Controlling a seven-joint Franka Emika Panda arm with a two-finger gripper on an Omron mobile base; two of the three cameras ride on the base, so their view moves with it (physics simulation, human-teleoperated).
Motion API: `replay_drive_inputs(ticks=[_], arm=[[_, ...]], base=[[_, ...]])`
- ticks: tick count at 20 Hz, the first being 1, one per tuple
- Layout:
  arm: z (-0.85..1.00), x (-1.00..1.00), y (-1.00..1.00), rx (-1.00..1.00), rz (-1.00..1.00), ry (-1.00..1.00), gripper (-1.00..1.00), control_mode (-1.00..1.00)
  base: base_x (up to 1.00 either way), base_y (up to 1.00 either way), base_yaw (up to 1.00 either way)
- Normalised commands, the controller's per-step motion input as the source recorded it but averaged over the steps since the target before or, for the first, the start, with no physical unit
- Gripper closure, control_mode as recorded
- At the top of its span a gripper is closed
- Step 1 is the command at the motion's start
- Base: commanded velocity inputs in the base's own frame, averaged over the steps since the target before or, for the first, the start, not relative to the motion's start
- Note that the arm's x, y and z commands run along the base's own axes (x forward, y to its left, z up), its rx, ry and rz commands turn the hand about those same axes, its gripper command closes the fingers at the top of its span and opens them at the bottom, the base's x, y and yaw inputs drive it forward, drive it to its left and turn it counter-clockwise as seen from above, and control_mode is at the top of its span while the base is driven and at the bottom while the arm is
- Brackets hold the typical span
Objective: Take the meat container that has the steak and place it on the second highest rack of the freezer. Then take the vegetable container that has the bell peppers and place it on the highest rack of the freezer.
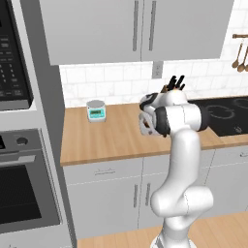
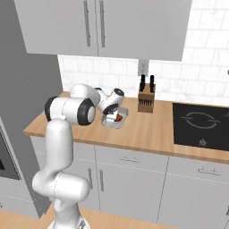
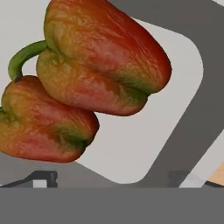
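Note:
The vegetable container [image 2: 117, 121] is a shallow white tub with a grey rim, standing on the wooden counter [image 2: 147, 129]. Two red-orange bell peppers [image 3: 96, 65] with green stems lie in it. My gripper [image 3: 113, 178] hangs close over the container's inside, its dark fingertips [image 3: 43, 178] wide apart with nothing clamped between them. From the base, the gripper [image 2: 111, 114] is at the container's near left side, and the bent arm hides much of the container [image 1: 145, 125]. The meat container with the steak and the freezer are out of view.
A knife block [image 2: 146, 99] stands by the tiled wall behind the container. To the right, a black cooktop [image 2: 201, 123] is set into the counter. A small grey scale [image 1: 96, 110] sits at the left, beside the oven [image 1: 24, 193] and microwave [image 1: 12, 53] column. Upper cabinets [image 1: 135, 29] hang overhead.

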Motion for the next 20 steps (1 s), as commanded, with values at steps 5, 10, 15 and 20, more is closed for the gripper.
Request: replay_drive_inputs(ticks=[5,10,15,20], arm=[[-0.41,0.36,0.05,0.0,0.0,0.0,-1.0,-1.0],[-0.72,0.28,0.37,-0.01,0.0,0.06,1.0,-1.0],[-0.81,0.02,0.51,-0.07,-0.01,0.03,1.0,-1.0],[-0.25,-0.28,0.45,-0.01,0.02,0.0,1.0,-1.0]], base=[[0.0,0.0,0.0],[0.0,0.0,0.0],[0.0,0.0,0.0],[0.0,0.0,0.0]])
